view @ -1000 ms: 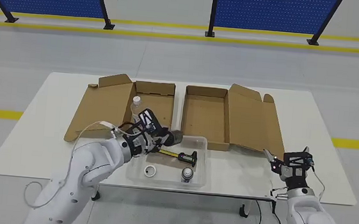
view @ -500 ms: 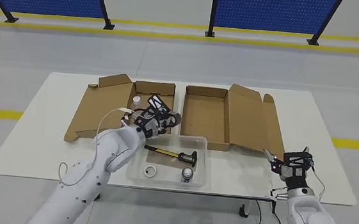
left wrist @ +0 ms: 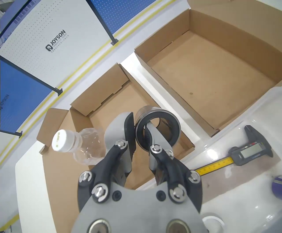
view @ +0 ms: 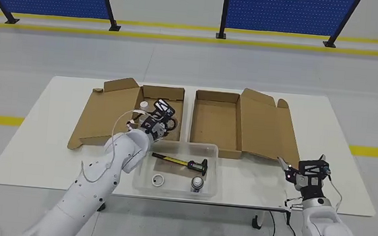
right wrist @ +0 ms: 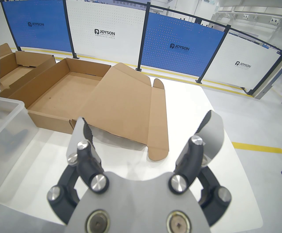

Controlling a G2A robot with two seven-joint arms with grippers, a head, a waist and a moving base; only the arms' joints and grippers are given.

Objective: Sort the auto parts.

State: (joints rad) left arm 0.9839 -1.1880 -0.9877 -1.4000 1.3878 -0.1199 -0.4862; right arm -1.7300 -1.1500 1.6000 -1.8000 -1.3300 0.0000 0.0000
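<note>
While it hangs over the left cardboard box point(left wrist: 110, 106), the bearing point(left wrist: 157, 130), a metal ring with a black face, is pinched by the left end effector point(left wrist: 138, 123). One finger passes through the bore and the other presses on the outside, so the ring's wall is clamped between them. The bearing is over the right part of that box, toward its near wall.

Just left of the end effector, inside the same box, is a clear plastic bottle point(left wrist: 81, 146) with a white cap; I cannot tell whether it stands or lies.

On the near side of the box, a clear plastic bin point(view: 213, 162) sits by the near edge of the counter point(view: 61, 107). It holds a digital caliper point(left wrist: 249, 153) with a yellow scale, a white ring point(view: 158, 180) and a small dark cylinder point(view: 197, 183).

Right of the left box, across a narrow strip of counter, a second open cardboard box point(left wrist: 209, 72) has its lid folded out to the right.

At the counter's near right corner the right end effector point(right wrist: 145, 120) hovers with its fingers spread wide, gripping nothing. It is well apart from the bin and on the near side of the second box's lid.
</note>
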